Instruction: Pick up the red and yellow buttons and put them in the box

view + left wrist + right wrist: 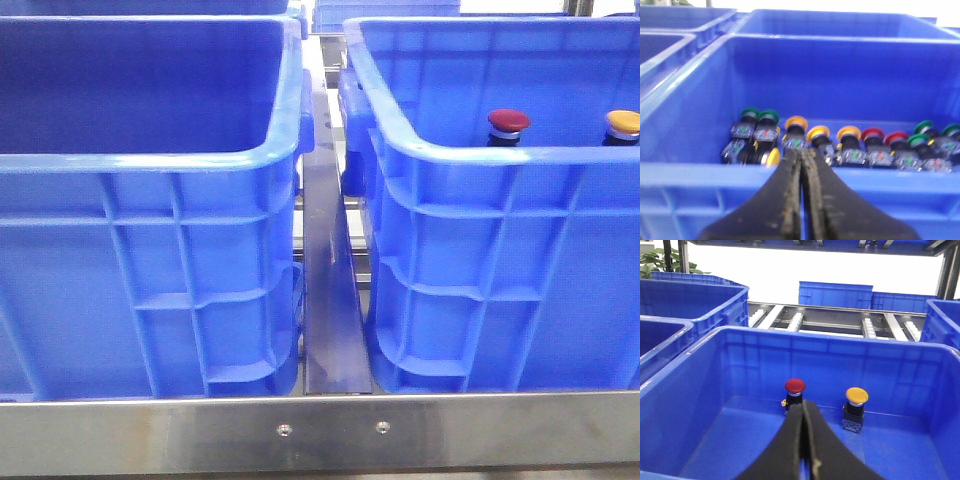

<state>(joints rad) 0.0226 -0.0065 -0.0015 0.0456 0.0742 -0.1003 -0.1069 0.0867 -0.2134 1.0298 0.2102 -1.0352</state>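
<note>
A red button (509,122) and a yellow button (623,124) stand upright inside the right blue box (480,220). In the right wrist view the red button (795,388) and yellow button (857,401) stand near the box's far wall. My right gripper (803,408) is shut and empty, just in front of the red button. My left gripper (801,156) is shut and empty above the near rim of another blue crate (690,172) that holds a row of several green, yellow and red buttons (840,145). Neither gripper shows in the front view.
A second blue crate (150,230) stands at the left in the front view, with a steel rail (328,300) between the two. A steel bar (320,432) runs along the front edge. More blue crates (835,294) and roller conveyors (840,322) lie beyond.
</note>
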